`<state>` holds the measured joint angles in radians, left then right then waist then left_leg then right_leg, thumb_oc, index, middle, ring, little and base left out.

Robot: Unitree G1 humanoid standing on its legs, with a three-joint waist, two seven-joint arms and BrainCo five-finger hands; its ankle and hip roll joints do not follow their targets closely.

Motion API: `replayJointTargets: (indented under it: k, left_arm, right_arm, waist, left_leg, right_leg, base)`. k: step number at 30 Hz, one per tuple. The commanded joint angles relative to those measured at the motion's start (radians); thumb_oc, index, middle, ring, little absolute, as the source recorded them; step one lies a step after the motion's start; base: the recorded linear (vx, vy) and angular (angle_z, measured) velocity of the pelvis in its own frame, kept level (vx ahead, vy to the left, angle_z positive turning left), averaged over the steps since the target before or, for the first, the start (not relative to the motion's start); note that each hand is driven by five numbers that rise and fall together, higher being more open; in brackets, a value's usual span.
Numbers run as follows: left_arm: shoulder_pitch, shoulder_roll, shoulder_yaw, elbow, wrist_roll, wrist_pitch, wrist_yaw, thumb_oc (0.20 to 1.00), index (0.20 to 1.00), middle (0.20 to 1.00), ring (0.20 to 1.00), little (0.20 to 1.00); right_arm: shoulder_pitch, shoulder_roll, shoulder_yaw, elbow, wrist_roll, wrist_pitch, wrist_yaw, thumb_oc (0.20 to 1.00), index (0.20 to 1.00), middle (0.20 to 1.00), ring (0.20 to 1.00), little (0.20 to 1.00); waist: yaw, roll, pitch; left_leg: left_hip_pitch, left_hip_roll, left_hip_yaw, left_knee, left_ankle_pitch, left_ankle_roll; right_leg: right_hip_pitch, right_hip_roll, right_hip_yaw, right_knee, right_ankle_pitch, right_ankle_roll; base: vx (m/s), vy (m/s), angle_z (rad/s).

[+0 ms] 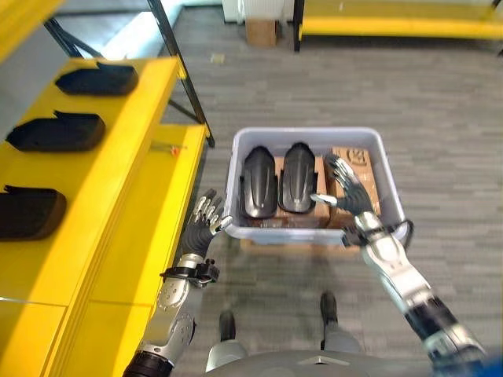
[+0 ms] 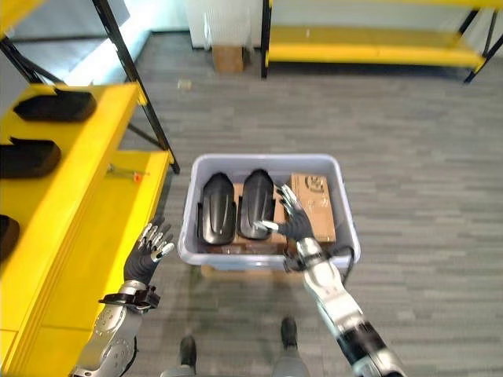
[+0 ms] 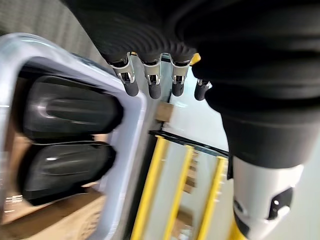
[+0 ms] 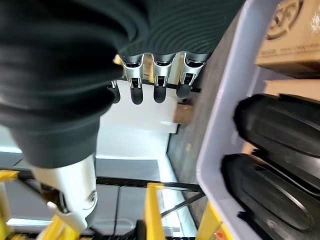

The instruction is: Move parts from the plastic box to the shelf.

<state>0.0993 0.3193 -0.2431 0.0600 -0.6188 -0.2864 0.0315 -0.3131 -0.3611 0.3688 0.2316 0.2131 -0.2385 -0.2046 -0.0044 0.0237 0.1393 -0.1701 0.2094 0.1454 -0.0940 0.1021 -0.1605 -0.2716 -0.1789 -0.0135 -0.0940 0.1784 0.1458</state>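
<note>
The right robot hand (image 1: 346,188) hovered over the right side of the pale grey plastic box (image 1: 392,191), its fingers spread and straight, its thumb (image 1: 322,199) reaching toward the nearer of two glossy black moulded plastic parts (image 1: 299,177) without closing on it, so it gripped nothing. The left robot hand (image 1: 206,220) stood just outside the box's near left corner, fingers straight and relaxed, empty as well. The two black parts lay side by side lengthwise in the left and middle of the box, the second black part (image 1: 258,182) just beside the first, both resting on brown cardboard (image 1: 274,221). A brown cardboard carton (image 1: 354,168) filled the right side of the box, under the right robot hand. The box sat on a brown support above the grey wood-patterned floor (image 1: 330,86). To the robot's left stood the yellow metal shelf (image 1: 118,196), and three more black moulded parts (image 1: 56,131) lay in a row on its upper level, well apart from the box. Another yellow rack (image 2: 369,51) stood far across the floor, with a small cardboard box (image 2: 227,57) beside it.
</note>
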Motion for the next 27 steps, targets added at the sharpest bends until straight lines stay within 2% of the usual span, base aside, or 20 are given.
replayJointTargets:
  k: [1, 5, 13, 19, 27]
  left_arm:
    - [-0.062, 0.031, -0.015, -0.072, -0.027, -0.056, 0.02, 1.0, 1.0, 1.0, 1.0, 1.0]
    - [-0.085, 0.027, -0.041, -0.086, -0.035, -0.062, 0.035, 1.0, 1.0, 1.0, 1.0, 1.0]
    - [-0.129, 0.026, -0.074, -0.114, -0.031, -0.069, 0.079, 1.0, 1.0, 1.0, 1.0, 1.0]
    - [-0.147, 0.025, -0.086, -0.121, -0.015, -0.065, 0.105, 1.0, 1.0, 1.0, 1.0, 1.0]
    - [-0.175, 0.015, -0.084, -0.114, 0.014, -0.073, 0.144, 1.0, 1.0, 1.0, 1.0, 1.0]
  right_arm:
    - [-0.136, 0.007, -0.03, 0.001, -0.024, -0.027, -0.082, 1.0, 1.0, 1.0, 1.0, 1.0]
    - [-0.306, -0.008, -0.041, 0.1, -0.068, -0.009, -0.163, 1.0, 1.0, 1.0, 1.0, 1.0]
    - [-0.523, -0.051, -0.079, 0.224, -0.075, 0.001, -0.276, 1.0, 1.0, 1.0, 1.0, 1.0]
    - [-0.578, -0.103, -0.087, 0.275, -0.159, 0.031, -0.337, 1.0, 1.0, 1.0, 1.0, 1.0]
    - [-0.507, -0.064, -0.18, 0.171, -0.195, 0.008, -0.42, 1.0, 1.0, 1.0, 1.0, 1.0]
  waist:
    - [0.017, 0.011, 0.052]
    - [0.035, 0.025, 0.1]
    - [0.047, 0.059, 0.212]
    - [0.039, 0.068, 0.265]
    - [0.021, 0.06, 0.301]
  left_leg:
    - [-0.073, 0.045, -0.024, 0.007, 0.063, -0.008]
    - [-0.114, 0.041, -0.022, 0.007, 0.071, -0.004]
    - [-0.164, 0.024, -0.014, 0.007, 0.088, 0.001]
    - [-0.183, 0.013, -0.013, 0.007, 0.089, 0.005]
    - [-0.202, 0.007, -0.009, 0.013, 0.079, 0.011]
  right_leg:
    - [0.03, -0.119, 0.007, 0.007, -0.017, 0.073]
    - [-0.019, -0.125, 0.02, 0.007, 0.002, 0.075]
    - [-0.076, -0.141, 0.043, 0.007, 0.029, 0.07]
    - [-0.105, -0.145, 0.055, 0.012, 0.034, 0.069]
    - [-0.131, -0.141, 0.063, 0.021, 0.033, 0.072]
  base:
    - [-0.08, 0.003, 0.0]
    - [-0.06, 0.013, -0.01]
    - [-0.05, 0.035, -0.02]
    - [-0.01, 0.01, -0.02]
    - [0.0, 0.0, 0.0]
